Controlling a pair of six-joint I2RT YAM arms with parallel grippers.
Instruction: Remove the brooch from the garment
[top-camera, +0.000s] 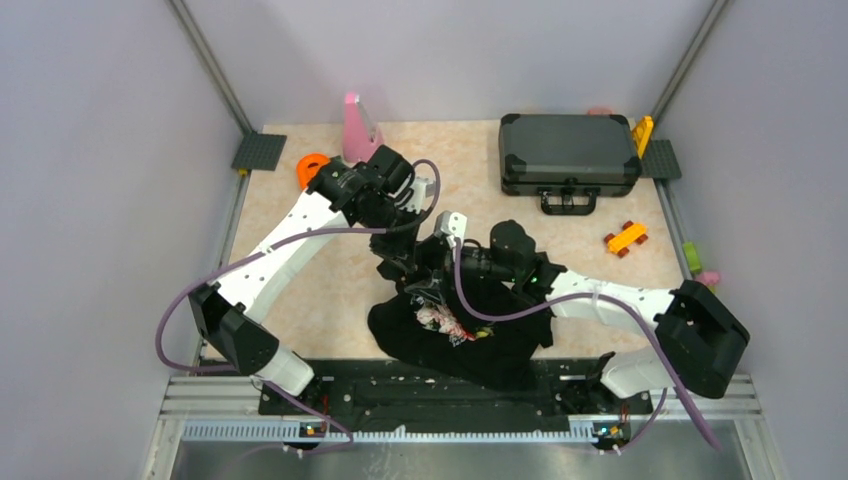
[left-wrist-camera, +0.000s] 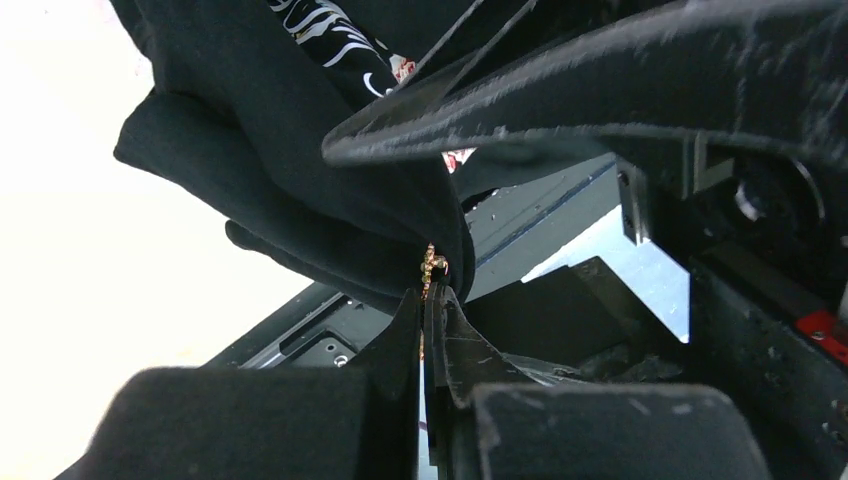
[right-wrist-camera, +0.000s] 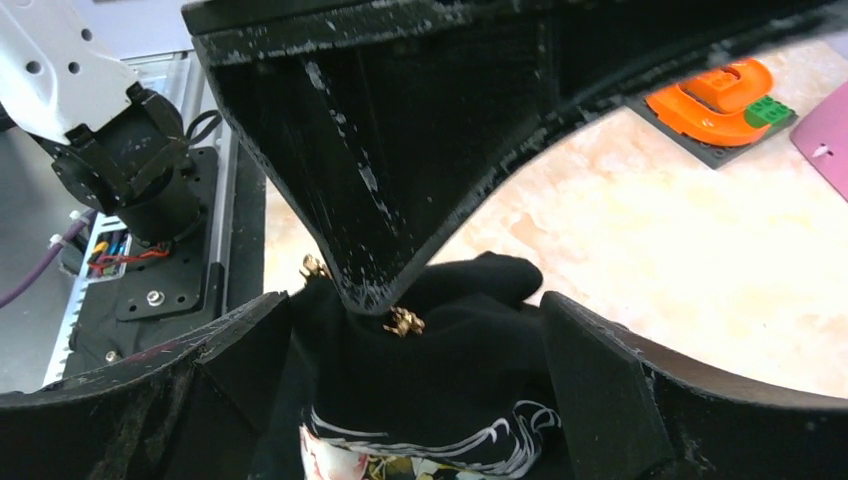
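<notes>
The garment (top-camera: 490, 345), a black T-shirt with white script and a floral print, lies bunched at the near middle and is drawn up towards both grippers. In the left wrist view the cloth (left-wrist-camera: 270, 130) hangs above my left gripper (left-wrist-camera: 430, 295), which is shut on the tiny gold brooch (left-wrist-camera: 433, 264) at a fold's edge. In the right wrist view the brooch (right-wrist-camera: 405, 321) shows at the tip of the left gripper's black wedge, against the cloth (right-wrist-camera: 440, 390). My right gripper (right-wrist-camera: 418, 310) has that bunch of cloth between its open fingers. Both grippers, left (top-camera: 408, 268) and right (top-camera: 440, 283), meet over the shirt's far edge.
A dark grey hard case (top-camera: 568, 150) stands at the back right. A pink piece (top-camera: 357, 125) and an orange ring (top-camera: 312, 168) are at the back left. An orange toy (top-camera: 625, 238) lies right of centre. Walls close in on three sides.
</notes>
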